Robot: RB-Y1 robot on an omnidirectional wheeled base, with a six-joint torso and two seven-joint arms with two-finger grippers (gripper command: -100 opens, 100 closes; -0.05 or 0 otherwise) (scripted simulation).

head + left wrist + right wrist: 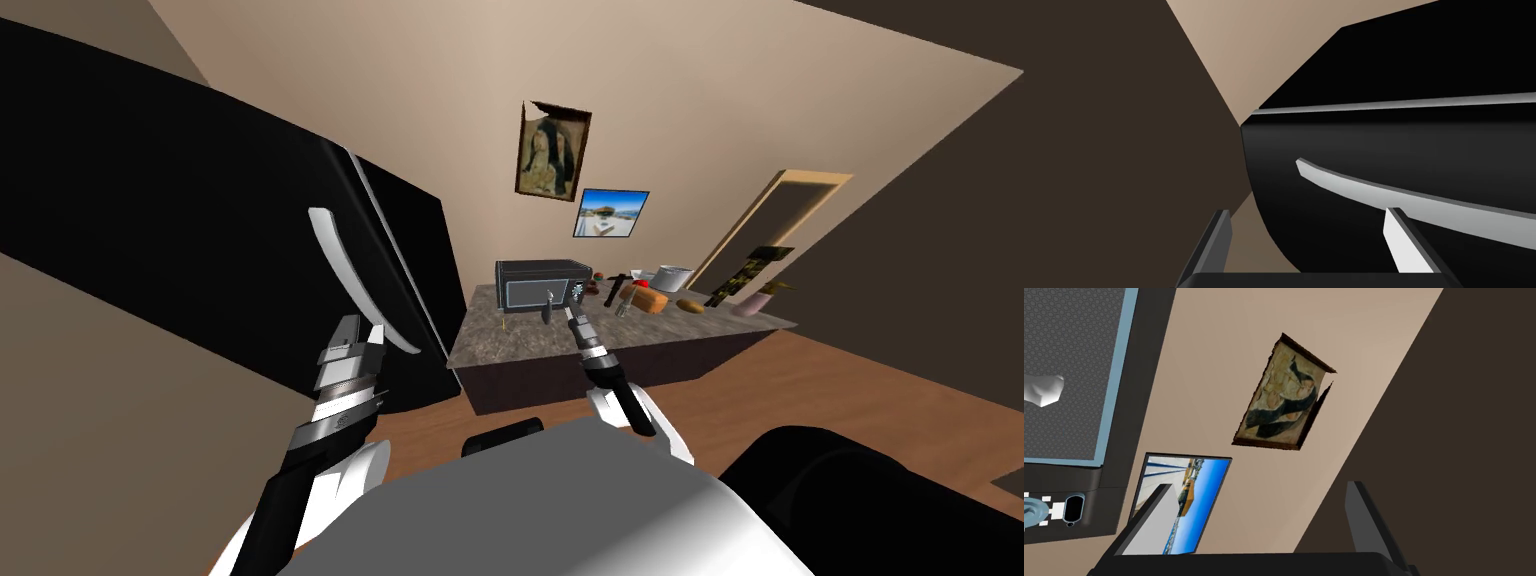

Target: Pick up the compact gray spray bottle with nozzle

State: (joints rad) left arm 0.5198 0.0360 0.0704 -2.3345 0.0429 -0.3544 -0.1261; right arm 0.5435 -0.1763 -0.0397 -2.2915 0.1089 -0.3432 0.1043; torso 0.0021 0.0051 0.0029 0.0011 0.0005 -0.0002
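Observation:
A small dark grey spray bottle (pixel 545 308) stands on the speckled counter (pixel 520 340), just in front of the dark microwave (pixel 540 284). My right gripper (pixel 571 299) is stretched out over the counter, close beside the bottle on its right, and is open and empty (pixel 1260 484). In the right wrist view the microwave door (pixel 1069 363) lies off to one side of the fingers, with a pale grey lump (pixel 1043 390) in front of it that I cannot identify. My left gripper (pixel 360 340) is raised next to the black fridge (pixel 200 240), open and empty (pixel 1307 211).
The fridge's curved grey handle (pixel 1404 197) passes close to my left fingers. Further along the counter sit a bread loaf (pixel 645 298), a potato (pixel 690 305), a grey pot (pixel 672 277) and a pink vase (pixel 752 300). A large black shape (pixel 860 500) lies low on my right.

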